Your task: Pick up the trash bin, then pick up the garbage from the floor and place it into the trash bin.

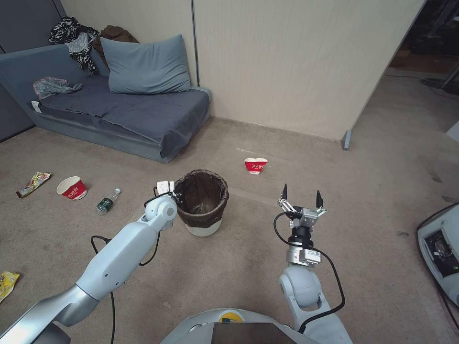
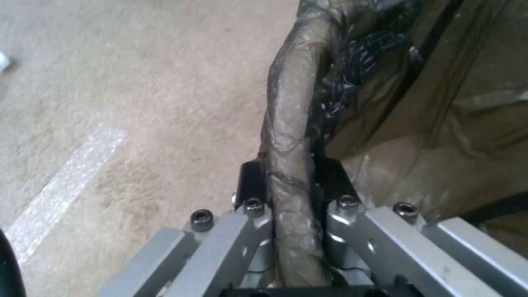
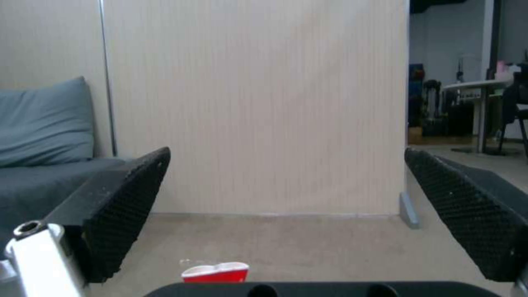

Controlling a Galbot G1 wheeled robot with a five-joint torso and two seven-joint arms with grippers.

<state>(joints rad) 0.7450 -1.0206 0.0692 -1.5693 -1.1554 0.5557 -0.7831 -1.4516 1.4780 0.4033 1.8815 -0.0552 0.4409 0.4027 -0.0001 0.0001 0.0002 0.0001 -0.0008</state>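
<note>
**A:** Where does the bin (image 1: 201,203) stand, and have you got it?

**B:** It sits on the carpet in front of the sofa (image 1: 119,112), and your left gripper (image 2: 290,181) is clamped across its rim on the side nearest that arm: one finger outside, one inside, the bag edge pinched between them. Your right gripper (image 1: 301,196) hangs spread wide to the right of the bin, holding nothing.

**A:** How will it handle?

**B:** I judge it light: thin plastic, nothing visible inside but the liner. The rim is the stiffest part, so you hold it at the right place. Mind that the bag film is slick and loose; it could slide over the rim under your fingers, and a one-sided hold will let the bin tilt as it rises. Lift slowly and level.

**A:** And the litter?

**B:** One crushed red cup (image 1: 256,165) lies beyond the bin, toward the wall, and shows ahead of your right gripper (image 3: 286,225) too. Left of the bin lie a bottle (image 1: 108,200), another cup (image 1: 72,187) and a wrapper (image 1: 32,183), with a yellow wrapper (image 1: 8,283) left of the bin and much nearer you. All are soft, light and easily crushed.

**A:** Anything in the way?

**B:** The floor round the bin is open. A machine's white edge (image 1: 439,248) stands far right of it; keep your right elbow off that.
</note>
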